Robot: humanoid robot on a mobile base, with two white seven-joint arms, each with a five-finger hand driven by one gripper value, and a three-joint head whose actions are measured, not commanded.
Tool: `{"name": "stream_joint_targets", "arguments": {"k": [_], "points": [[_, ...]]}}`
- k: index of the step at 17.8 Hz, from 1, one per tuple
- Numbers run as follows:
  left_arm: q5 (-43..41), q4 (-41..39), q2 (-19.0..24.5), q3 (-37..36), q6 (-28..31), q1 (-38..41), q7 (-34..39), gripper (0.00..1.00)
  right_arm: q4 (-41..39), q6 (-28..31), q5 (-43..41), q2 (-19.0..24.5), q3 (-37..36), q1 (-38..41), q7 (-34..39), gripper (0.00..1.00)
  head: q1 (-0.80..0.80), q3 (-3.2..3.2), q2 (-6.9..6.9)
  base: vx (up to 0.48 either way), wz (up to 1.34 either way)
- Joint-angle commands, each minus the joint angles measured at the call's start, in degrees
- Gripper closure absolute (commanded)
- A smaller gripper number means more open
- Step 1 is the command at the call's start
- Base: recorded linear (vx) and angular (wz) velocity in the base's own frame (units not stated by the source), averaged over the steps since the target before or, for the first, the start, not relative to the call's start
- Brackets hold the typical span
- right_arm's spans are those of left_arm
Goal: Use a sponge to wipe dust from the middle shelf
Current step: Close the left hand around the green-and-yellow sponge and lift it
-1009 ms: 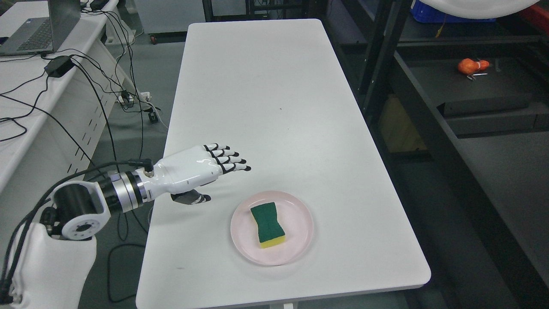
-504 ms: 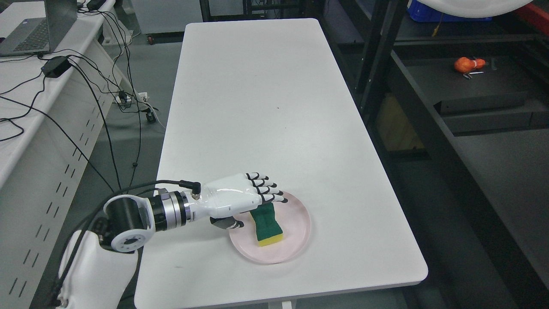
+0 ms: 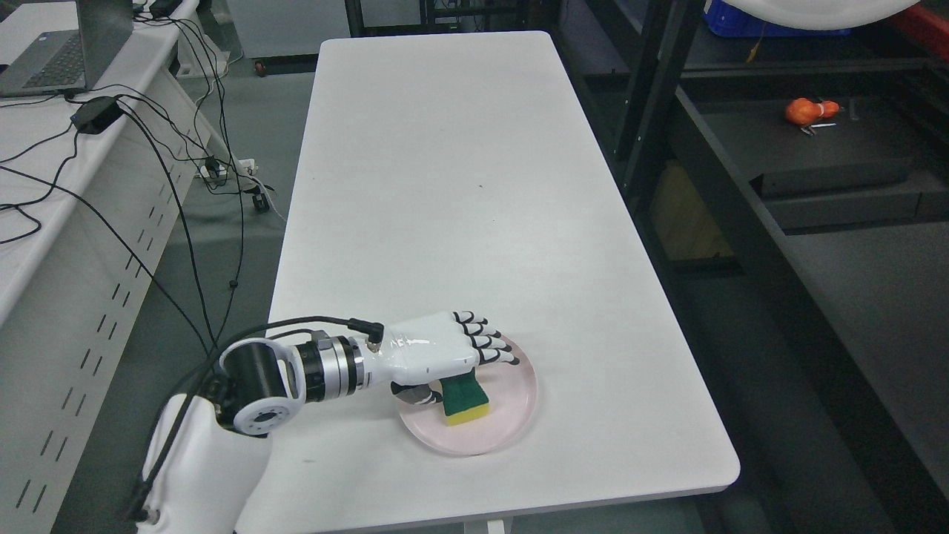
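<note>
I'm looking down on a long white table (image 3: 460,185), with a desk full of cables (image 3: 148,148) and a laptop (image 3: 52,52) off to the left, and dark shelving (image 3: 741,185) on the right. The sponge (image 3: 465,397) sits on a pink plate (image 3: 511,415) at the near end. My left hand (image 3: 445,356) is right over its far half, fingers (image 3: 489,345) stretched out flat, thumb beside the sponge's left edge, nothing gripped. No readable writing anywhere
</note>
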Motion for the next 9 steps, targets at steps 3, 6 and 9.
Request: {"name": "stream_joint_targets", "arguments": {"k": [3, 6, 9], "points": [[-3.0, 6.55, -4.35, -2.62, 0.04, -0.28, -0.47, 0.09, -1.0, 4.21, 0.0, -1.0, 0.0, 0.0, 0.02, 0.0, 0.0, 0.0, 0.0, 0.0, 0.0], [-2.91, 6.91, -4.7, -3.15, 0.04, -0.28, -0.65, 0.19, -1.0, 4.21, 0.0, -1.0, 0.0, 0.0, 0.02, 0.0, 0.0, 0.0, 0.0, 0.0, 0.0], [-2.82, 6.91, -4.53, -2.97, 0.04, -0.28, -0.65, 0.28, -1.0, 4.21, 0.0, -1.0, 0.0, 0.0, -0.07, 0.0, 0.0, 0.0, 0.0, 0.0, 0.0]]}}
